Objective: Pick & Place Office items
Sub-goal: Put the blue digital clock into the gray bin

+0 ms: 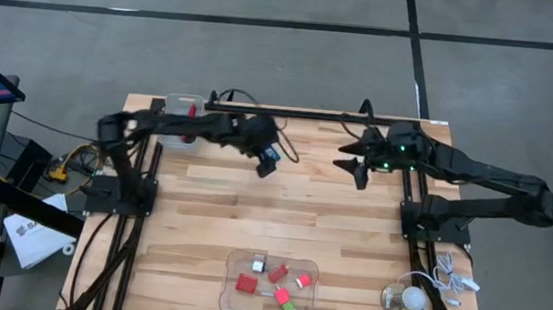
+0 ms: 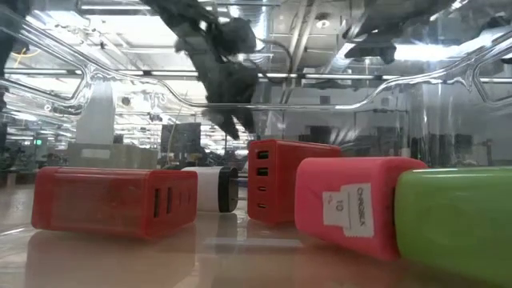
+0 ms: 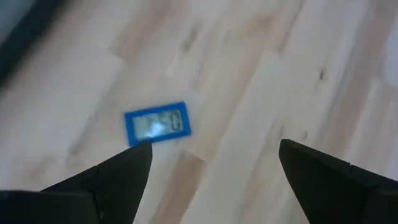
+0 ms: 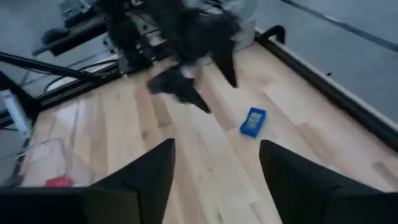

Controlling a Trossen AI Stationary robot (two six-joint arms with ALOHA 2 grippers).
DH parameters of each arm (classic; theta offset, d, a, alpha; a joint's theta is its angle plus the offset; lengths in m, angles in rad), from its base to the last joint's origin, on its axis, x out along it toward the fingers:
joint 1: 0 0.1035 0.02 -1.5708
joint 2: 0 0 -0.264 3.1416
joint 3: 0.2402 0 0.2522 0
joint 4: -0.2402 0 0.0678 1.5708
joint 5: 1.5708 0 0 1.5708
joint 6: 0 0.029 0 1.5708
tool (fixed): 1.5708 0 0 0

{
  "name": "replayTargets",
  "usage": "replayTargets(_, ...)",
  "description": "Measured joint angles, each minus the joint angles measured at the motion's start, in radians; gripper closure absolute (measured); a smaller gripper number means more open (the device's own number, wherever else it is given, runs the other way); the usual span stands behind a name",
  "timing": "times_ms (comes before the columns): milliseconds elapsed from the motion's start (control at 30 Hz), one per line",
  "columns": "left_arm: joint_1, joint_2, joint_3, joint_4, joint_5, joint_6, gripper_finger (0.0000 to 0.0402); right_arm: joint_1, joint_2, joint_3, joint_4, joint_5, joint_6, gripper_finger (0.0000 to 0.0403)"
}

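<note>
Left hand spread open above the wooden table, grasping nothing; blue piece with pale centre flat on the boards just beneath, untouched. Right hand also open, hovering well apart from it.

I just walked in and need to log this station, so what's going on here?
A two-armed robot is sorting small office items on a wooden table. The left gripper is open above a blue piece with a pale centre that lies on the bare wood, not held. The right gripper is open too, empty, at the far side. A clear tray at the near edge holds several red blocks and small bits; another tray sits in the far left corner.
</note>
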Motion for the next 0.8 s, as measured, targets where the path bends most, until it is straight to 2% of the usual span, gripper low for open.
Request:
replayTargets(133, 0.06, 0.129, 0.119, -0.028, 0.235, 0.012, 0.0052, 0.052, -0.019, -0.013, -0.019, 0.019, 0.004, 0.0162)
replayTargets(233, 0.1, 0.18, 0.185, -0.014, 0.3, 0.001, 0.0052, 0.096, -0.019, -0.013, -0.019, 0.049, 0.004, 0.0166)
replayTargets(367, 0.149, 0.237, 0.248, -0.019, 0.47, -0.068, 0.0053, 0.142, -0.019, -0.013, -0.018, 0.06, 0.004, 0.0175)
replayTargets(633, 0.158, 0.29, 0.34, -0.148, 0.446, -0.099, 0.0055, 0.213, -0.019, -0.013, -0.017, 0.071, 0.003, 0.0185)
replayTargets(800, 0.129, 0.291, 0.367, -0.357, 0.398, -0.09, 0.0066, 0.243, -0.019, -0.013, -0.018, 0.099, -0.004, 0.0188)
